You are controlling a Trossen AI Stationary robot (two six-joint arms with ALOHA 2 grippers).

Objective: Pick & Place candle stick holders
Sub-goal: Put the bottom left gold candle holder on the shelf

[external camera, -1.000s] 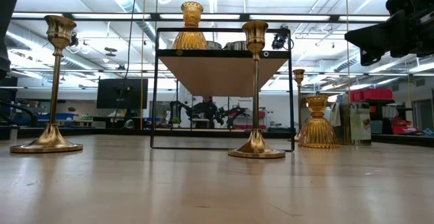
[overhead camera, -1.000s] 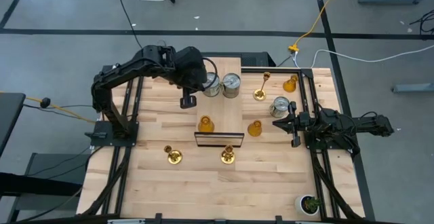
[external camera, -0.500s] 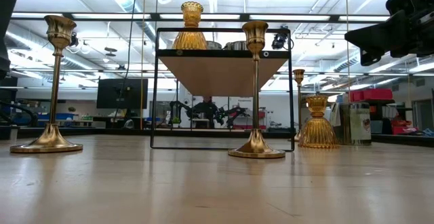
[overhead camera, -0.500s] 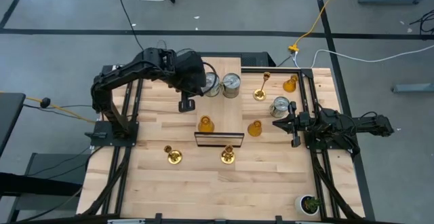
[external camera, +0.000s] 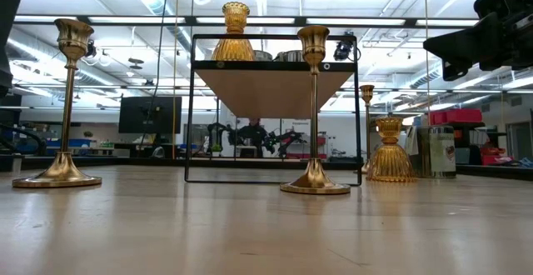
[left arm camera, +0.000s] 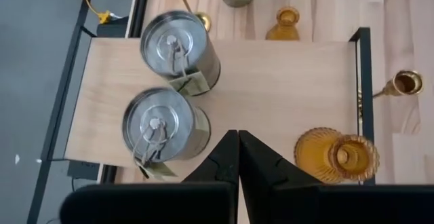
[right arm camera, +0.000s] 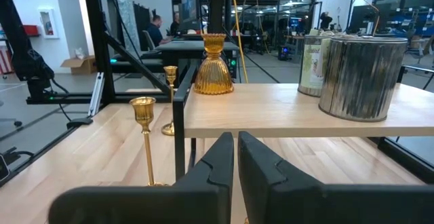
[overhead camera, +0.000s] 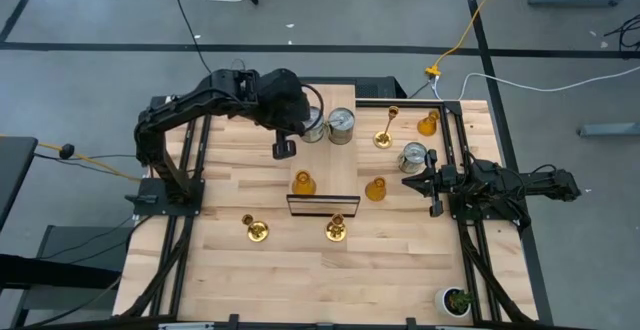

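Note:
A raised shelf [overhead camera: 335,165] in the table's middle carries two silver cans [overhead camera: 313,125] [overhead camera: 341,125] at its far end and an amber holder [overhead camera: 303,183] near its front. My left gripper [overhead camera: 283,150] hangs shut and empty high above the shelf's left edge; its wrist view looks down on the cans [left arm camera: 165,125] [left arm camera: 180,44] and the amber holder [left arm camera: 336,156]. On the table stand gold candlesticks [overhead camera: 256,229] [overhead camera: 336,230] [overhead camera: 385,135], two amber holders [overhead camera: 376,189] [overhead camera: 428,123] and a third can [overhead camera: 413,156]. My right gripper [overhead camera: 408,181] waits shut and level at the right.
The shelf's black frame [external camera: 191,108] stands on thin legs with open space beneath. A small potted plant [overhead camera: 458,300] sits at the near right corner. Black rails run along both table sides. Bare wood lies along the near edge.
My left gripper has tipped a little, and its fingertips have swung slightly toward the table's right, over the shelf's left edge. Nothing on the table or the shelf has moved.

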